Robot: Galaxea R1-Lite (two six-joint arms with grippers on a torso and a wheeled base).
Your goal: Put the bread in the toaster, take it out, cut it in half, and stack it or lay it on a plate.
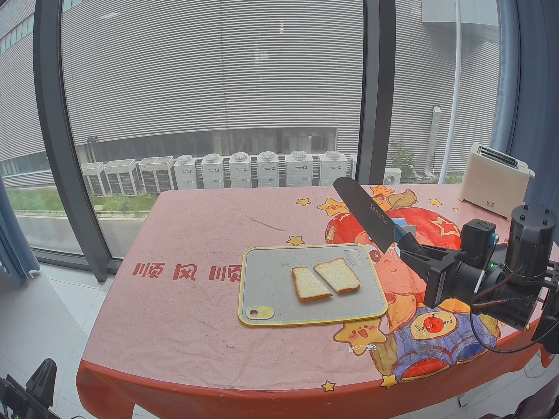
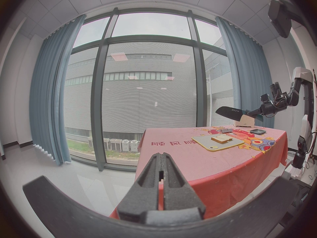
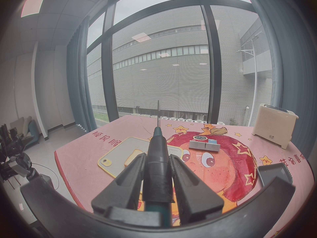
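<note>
Two halves of a toasted bread slice (image 1: 308, 284) (image 1: 338, 275) lie side by side on the grey, yellow-rimmed cutting board (image 1: 268, 274). My right gripper (image 1: 410, 244) is shut on the handle of a black-bladed knife (image 1: 364, 212). It holds the knife in the air to the right of the board, blade tilted up and back. In the right wrist view the fingers (image 3: 185, 179) clamp the knife handle (image 3: 158, 152). The cream toaster (image 1: 495, 181) stands at the table's far right. A dark square plate (image 3: 273, 172) sits near the right edge. My left gripper (image 2: 160, 172) is shut, low, off the table's left side.
A small grey and blue knife rest (image 3: 204, 145) lies behind the board, towards the window. The pink printed tablecloth (image 1: 192, 321) has free room left of and in front of the board. Large windows stand just behind the table.
</note>
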